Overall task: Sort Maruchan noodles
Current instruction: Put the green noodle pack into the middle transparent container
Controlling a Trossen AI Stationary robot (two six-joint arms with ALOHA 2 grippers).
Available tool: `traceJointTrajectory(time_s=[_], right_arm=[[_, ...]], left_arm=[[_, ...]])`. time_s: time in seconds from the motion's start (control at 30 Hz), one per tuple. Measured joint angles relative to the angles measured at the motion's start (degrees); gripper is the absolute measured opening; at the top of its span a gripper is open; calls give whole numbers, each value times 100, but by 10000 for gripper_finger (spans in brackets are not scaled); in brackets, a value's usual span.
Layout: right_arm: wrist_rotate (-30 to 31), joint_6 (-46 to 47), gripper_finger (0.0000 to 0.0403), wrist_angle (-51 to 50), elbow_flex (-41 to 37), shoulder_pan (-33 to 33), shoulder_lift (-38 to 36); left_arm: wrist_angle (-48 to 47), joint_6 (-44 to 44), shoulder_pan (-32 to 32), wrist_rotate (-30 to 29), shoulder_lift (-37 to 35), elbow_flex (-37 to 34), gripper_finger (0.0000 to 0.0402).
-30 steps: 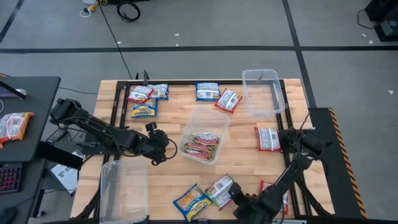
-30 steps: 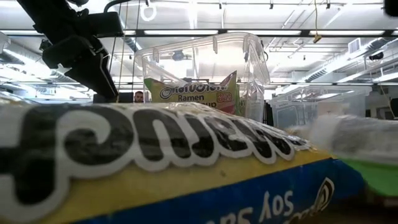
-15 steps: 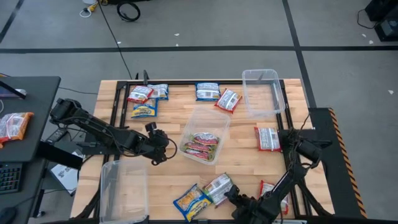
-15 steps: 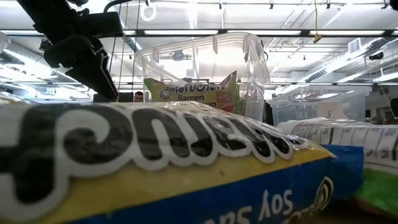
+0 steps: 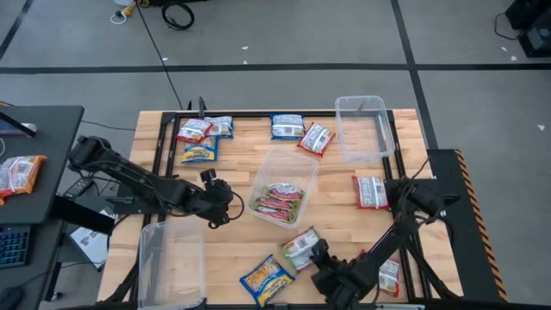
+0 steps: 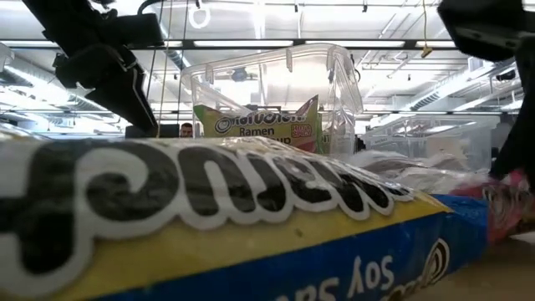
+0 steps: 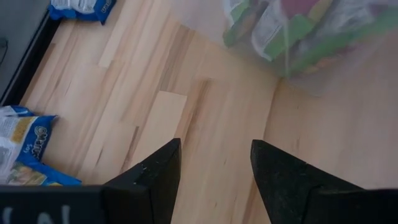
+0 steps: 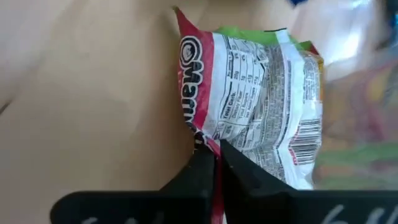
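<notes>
A silvery green-pink noodle packet [image 5: 300, 247] lies near the table's front edge, with my right gripper [image 5: 317, 258] shut on it. Beside it lies a blue-and-yellow packet [image 5: 265, 280]. A clear tub [image 5: 288, 164] at the table's middle holds silvery green-pink packets [image 5: 277, 201]. My left gripper [image 5: 225, 207] stands open just left of that tub, nothing between its fingers [image 7: 155, 174]. More packets lie along the far edge [image 5: 287, 126] and far left [image 5: 200, 152]. Red-and-white ones lie on the right [image 5: 370, 191]. My right gripper pinches the silvery packet by its red-printed end seam [image 8: 198, 138] between its two shut fingers [image 8: 239, 168]. The fingers come from the table's near right side, slanting toward the middle tub. The packet stretches away from the fingers, printed back up; whether it is clear of the table I cannot tell.
An empty clear tub [image 5: 362, 127] stands at the far right and another clear tub [image 5: 170, 258] at the near left. A red-and-white packet [image 5: 388, 275] lies beside my right arm. Bare wood lies between the middle tub and the front packets.
My right gripper has gone toward the table's far left, toward the middle tub. The silvery packet has shifted with it, away from the front edge and closer to the tub. My left arm has kept still.
</notes>
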Motion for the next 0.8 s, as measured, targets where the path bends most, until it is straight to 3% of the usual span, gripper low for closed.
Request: traceJointTrajectory(time_s=[0.33, 0.57, 0.8], right_arm=[[-1141, 441, 10, 350, 4, -585, -2075], [-1129, 265, 10, 1010, 14, -1167, -3254], [-970, -10, 10, 996, 14, -2188, -3738]], left_arm=[[5, 317, 6, -196, -354, -2, 197], [278, 507, 27, -258, -363, -2, 197], [762, 862, 28, -257, -363, -2, 197]])
